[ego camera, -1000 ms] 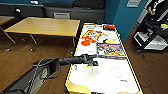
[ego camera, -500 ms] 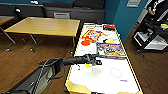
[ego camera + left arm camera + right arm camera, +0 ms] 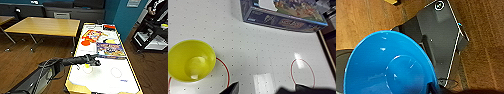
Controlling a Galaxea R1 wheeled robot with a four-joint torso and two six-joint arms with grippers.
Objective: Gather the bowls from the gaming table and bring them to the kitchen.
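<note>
The gaming table (image 3: 75,88) has a glossy white top with a light wood rim. A small yellow bowl (image 3: 87,66) stands on it, upright and empty, on a red circle mark. My left gripper (image 3: 94,60) hovers just above the bowl and slightly past it. In the left wrist view the yellow bowl (image 3: 191,61) lies off to one side of my left gripper (image 3: 266,90), whose dark fingertips (image 3: 232,88) stand apart, open and empty. The blue bowl (image 3: 386,67) shows large in the right wrist view, held above the wood floor, with my right gripper (image 3: 432,88) shut on its rim.
Flat game boxes (image 3: 110,48) and orange pieces (image 3: 86,42) cover the table's far half; one box (image 3: 283,15) lies close to the yellow bowl. A brown wooden table (image 3: 45,26) stands to the left. At the right are a black cart (image 3: 152,37) and a person (image 3: 155,7).
My left gripper has sunk a little towards the tabletop by the yellow bowl. The bowl and the boxes have not moved.
</note>
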